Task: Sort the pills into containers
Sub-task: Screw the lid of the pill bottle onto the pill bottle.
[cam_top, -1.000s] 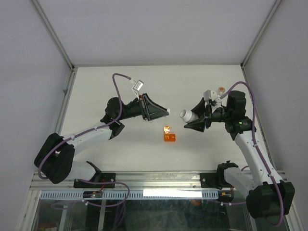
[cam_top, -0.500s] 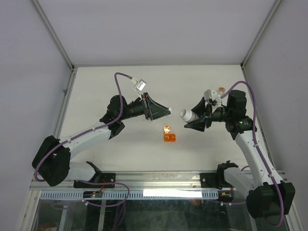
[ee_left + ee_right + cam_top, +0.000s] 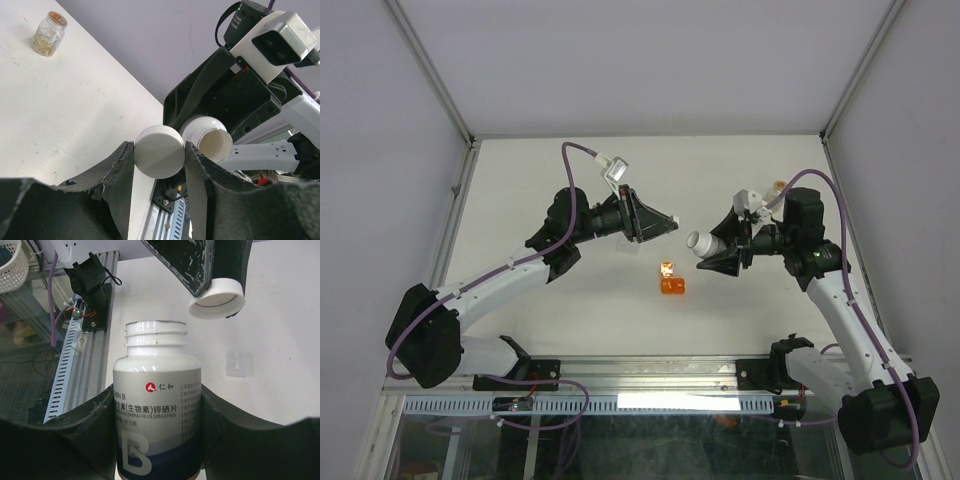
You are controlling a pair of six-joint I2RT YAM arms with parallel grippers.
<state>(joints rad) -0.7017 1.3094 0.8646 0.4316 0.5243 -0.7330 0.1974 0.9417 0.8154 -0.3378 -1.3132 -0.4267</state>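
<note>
**Q:** Two claws loaded?

**A:** Yes. My left claw clamps the cap, and my right claw clamps the bottle aloft. I judge its mouth is kept open for the cap. The little jar lies on the worktop below.

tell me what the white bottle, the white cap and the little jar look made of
White bottle: probably plastic, opaque, smooth with a soft sheen; moulded screw threads at the neck, printed label. White cap: likely matching plastic, opaque, matte. Little jar: transparent, contents showing through; glass or clear plastic, cannot tell which.
</note>
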